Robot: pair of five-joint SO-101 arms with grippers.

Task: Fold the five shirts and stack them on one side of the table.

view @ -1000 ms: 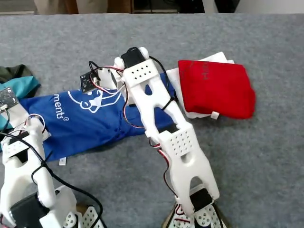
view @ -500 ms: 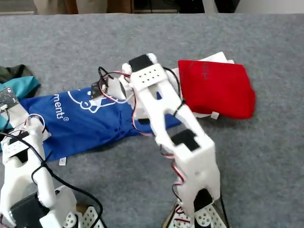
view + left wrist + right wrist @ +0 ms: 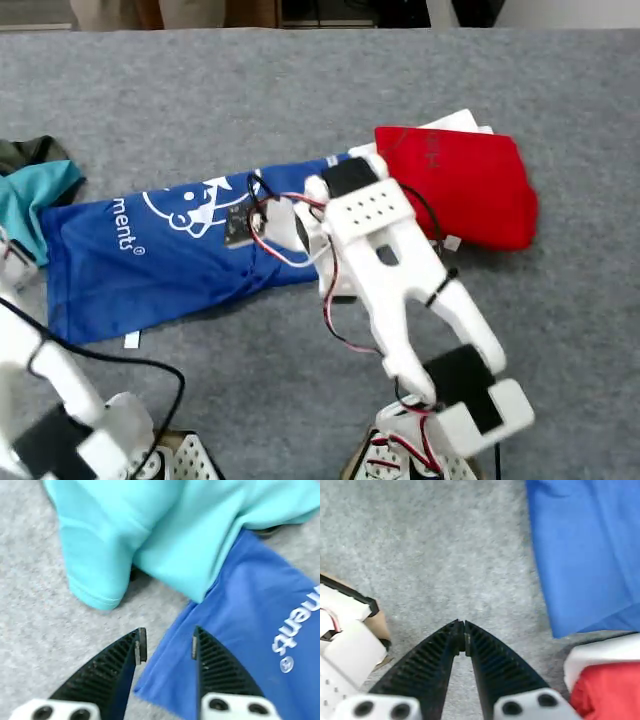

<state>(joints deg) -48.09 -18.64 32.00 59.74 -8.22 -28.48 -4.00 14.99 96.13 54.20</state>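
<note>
**Taking the blue shirt by its ends without snagging its neighbours**

The long blue cotton shirt with white print point(image 3: 170, 255) lies flat across the grey felt table cover point(image 3: 560, 330). It runs from the left side of the table to the middle. One end lies against the crumpled teal shirt point(image 3: 35, 195). The other end reaches the stack at the right, where a folded red shirt point(image 3: 455, 185) sits on a folded white one point(image 3: 462, 120).

I judge the step in hand to be folding the blue shirt.

My left gripper point(image 3: 168, 645) is partly open, hovering over the blue shirt's corner point(image 3: 250, 630), just beside the teal sleeve point(image 3: 165, 530). To do this well, I should come down with one finger on each side of the blue hem only. I need to stay clear of the teal cloth, or both will lift together.

My right gripper point(image 3: 464, 629) is pressed closed on nothing, over bare felt near the blue shirt's other end point(image 3: 590, 555). It has to part its fingers before it can take that edge, and it should pinch well away from the red and white stack so the stack stays square.

Both ends should lift evenly, or the fold is likely to twist.
</note>
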